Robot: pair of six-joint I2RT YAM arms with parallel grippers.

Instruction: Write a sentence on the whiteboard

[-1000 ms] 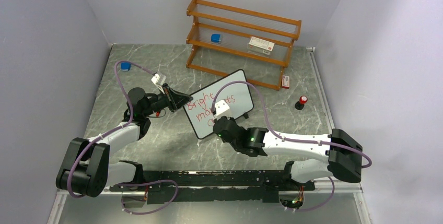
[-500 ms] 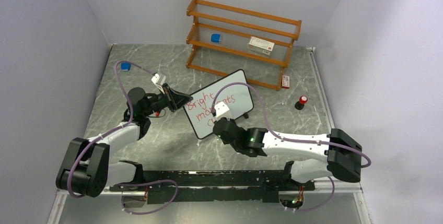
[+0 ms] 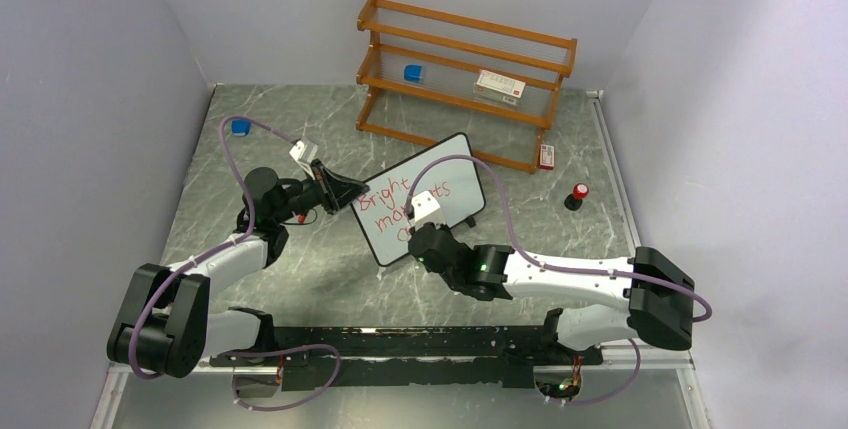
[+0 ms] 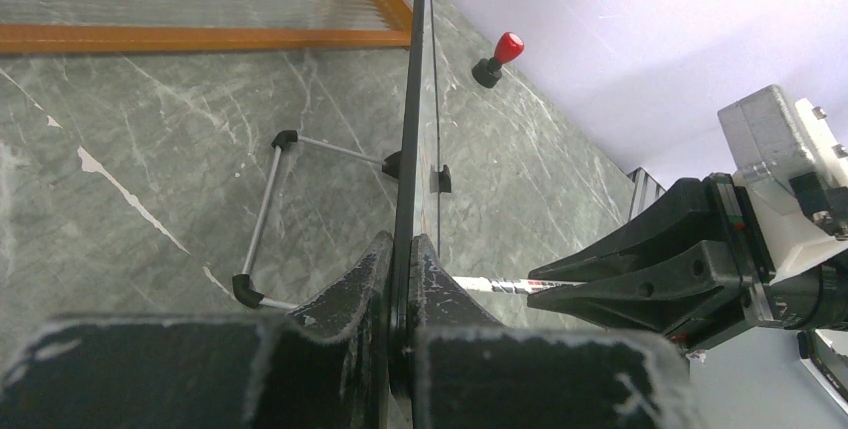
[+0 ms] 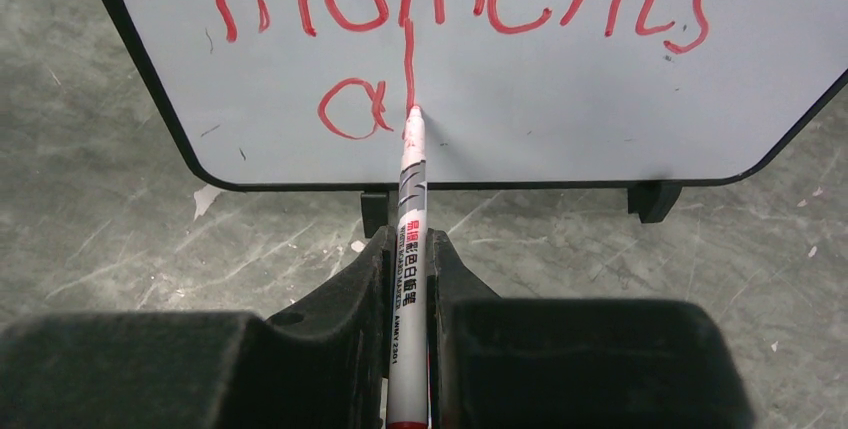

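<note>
The whiteboard [image 3: 385, 229] stands on the grey-green marbled table [image 3: 300, 279], propped on a thin wire stand [image 4: 265, 219] with small black feet [image 5: 655, 199]. It is white, with rounded corners and a thin black frame. On it, in red, are "Bright", "moments" below that, and a lone "a" on a third line. A thin upright red stroke stands just right of the "a".

The left gripper [image 4: 400, 249] has its fingers pressed together on the whiteboard's left edge, pinching the black frame. The right gripper [image 5: 408, 244], on the whiteboard's near side, pinches a red marker [image 5: 410, 209]. The marker's tip touches the white face at the foot of the upright stroke.

In the top view the right wrist's camera block and the arm's purple cable [image 3: 470, 164] pass in front of the whiteboard and hide part of the writing.

Just behind the whiteboard stands a wooden shelf [image 3: 465, 79]. A small blue thing [image 3: 413, 73] and a white box with red on it [image 3: 499, 85] sit on the same tier of it, well apart. To the right of the whiteboard, a small red-and-white box [image 3: 546, 156] stands on the table at the shelf's foot. A black knob with a red top [image 3: 577, 196] stands a little nearer. Well to the left of the whiteboard and farther back lies another blue thing [image 3: 240, 127].
</note>
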